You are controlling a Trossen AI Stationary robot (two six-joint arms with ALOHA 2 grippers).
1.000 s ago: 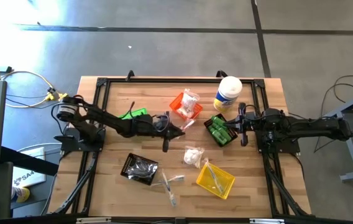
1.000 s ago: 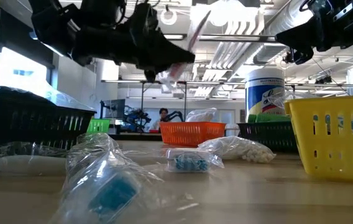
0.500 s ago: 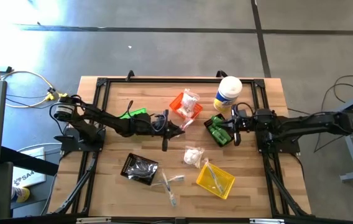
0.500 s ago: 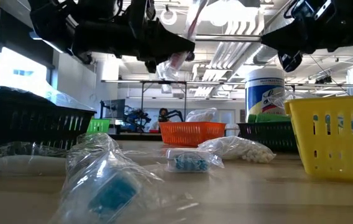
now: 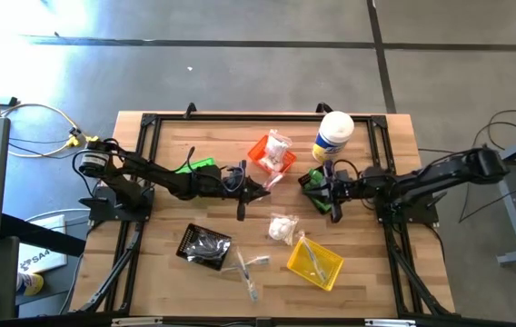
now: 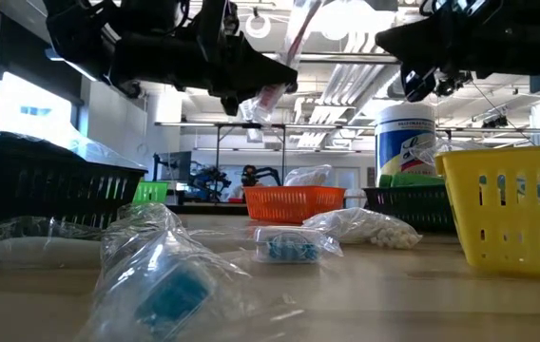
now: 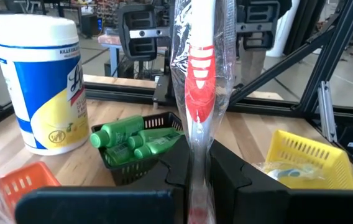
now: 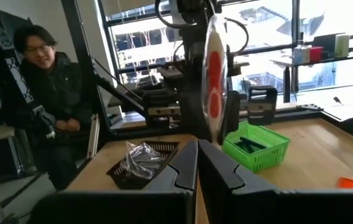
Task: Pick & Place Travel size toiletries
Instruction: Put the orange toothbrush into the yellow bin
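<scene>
The left tool (image 5: 260, 191), near the desk's (image 5: 167, 263) centre, pinches a clear-wrapped red stick (image 7: 200, 87) upright. The right tool (image 5: 334, 193), closed and empty, hangs at 3 o'clock, seemingly over the black bin (image 5: 317, 193). Slippery wrap could slide free; the tools might collide.

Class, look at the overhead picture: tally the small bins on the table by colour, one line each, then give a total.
Orange bin: 1
Green bin: 1
Yellow bin: 1
Black bins, one near the left front, one holding green bottles: 2
Total: 5
</scene>
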